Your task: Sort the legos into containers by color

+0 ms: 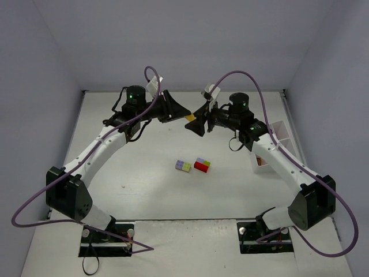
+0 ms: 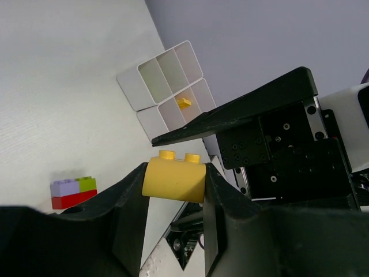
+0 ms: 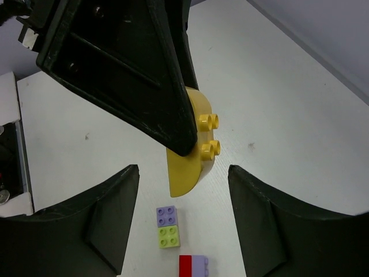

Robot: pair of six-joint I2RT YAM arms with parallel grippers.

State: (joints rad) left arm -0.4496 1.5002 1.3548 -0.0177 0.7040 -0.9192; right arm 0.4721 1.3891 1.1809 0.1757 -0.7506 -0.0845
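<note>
The left gripper (image 2: 174, 193) is closed on a yellow lego (image 2: 173, 178), pinching its two flat sides between the black fingers (image 2: 130, 199) with the two studs pointing up in the left wrist view. The brick is held in the air, well apart from the white divided tray (image 1: 283, 131) and to the tray's left in the top view.

The right gripper (image 3: 183, 173) faces it tip to tip, on the side nearer the tray. Its jaws stand wide apart with the free end of the yellow brick between the fingertips. In the right wrist view the held brick hangs in the gap between the jaws, with open space on either side.

Below the two grippers, on the bare table (image 1: 144, 190), a lavender-and-lime pair of legos (image 1: 183, 166) lies flat, studs up. Just beside it, on the tray side, sits a red cluster (image 1: 202, 165) with other colours joined to it. I cannot tell how its pieces are stacked. Both groups are left of the tray in the top view, nearer the arm bases than the held brick.

The tray sits at the table's right edge, partly hidden by the right arm. In the left wrist view a small yellow piece (image 2: 184, 103) lies in one of its compartments, and the other compartments in sight show only white floor.
</note>
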